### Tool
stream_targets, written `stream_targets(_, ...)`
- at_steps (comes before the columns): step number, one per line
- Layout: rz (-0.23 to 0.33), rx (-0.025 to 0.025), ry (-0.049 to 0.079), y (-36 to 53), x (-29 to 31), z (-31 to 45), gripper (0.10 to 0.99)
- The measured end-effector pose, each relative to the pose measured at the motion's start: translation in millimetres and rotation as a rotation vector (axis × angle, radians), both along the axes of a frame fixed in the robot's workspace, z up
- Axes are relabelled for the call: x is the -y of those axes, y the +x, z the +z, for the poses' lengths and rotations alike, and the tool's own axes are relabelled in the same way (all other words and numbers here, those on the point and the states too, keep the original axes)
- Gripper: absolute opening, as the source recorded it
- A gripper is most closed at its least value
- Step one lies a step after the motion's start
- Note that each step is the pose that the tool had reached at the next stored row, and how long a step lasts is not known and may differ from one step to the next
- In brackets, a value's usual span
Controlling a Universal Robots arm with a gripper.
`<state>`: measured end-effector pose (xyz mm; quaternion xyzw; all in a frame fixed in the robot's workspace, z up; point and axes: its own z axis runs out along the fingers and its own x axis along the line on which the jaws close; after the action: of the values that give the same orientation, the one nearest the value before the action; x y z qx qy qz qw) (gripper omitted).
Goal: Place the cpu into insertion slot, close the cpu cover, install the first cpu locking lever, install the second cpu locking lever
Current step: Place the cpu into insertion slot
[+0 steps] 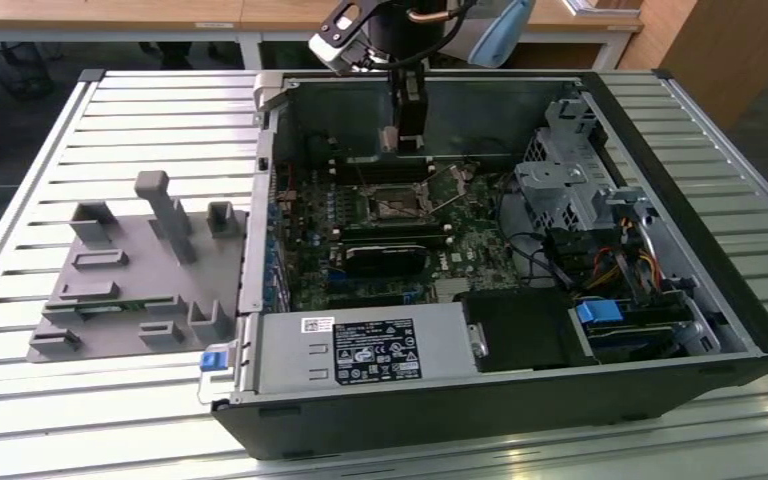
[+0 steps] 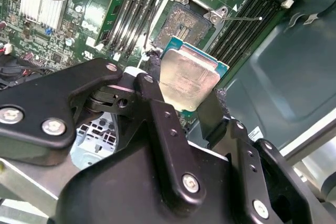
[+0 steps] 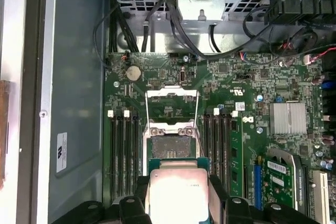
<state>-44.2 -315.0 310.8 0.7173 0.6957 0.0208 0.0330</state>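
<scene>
The tool [image 2: 182,100] grips the cpu [image 2: 190,74] near the insertion slot [image 3: 170,148]. The cpu cover [image 3: 172,93] stands open.

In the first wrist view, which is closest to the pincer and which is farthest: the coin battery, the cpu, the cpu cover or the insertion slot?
1. cpu, gripped in the pincer.
2. insertion slot, just beyond the cpu, uncovered.
3. cpu cover, standing open past the insertion slot.
4. coin battery, past the cpu cover and off to one side of it.
</scene>
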Motion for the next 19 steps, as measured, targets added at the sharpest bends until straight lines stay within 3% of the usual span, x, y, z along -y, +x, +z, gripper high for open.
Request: stream_targets(19, 0.0, -0.002, -0.012, 0.1, -0.6, -22.2, 0.529)
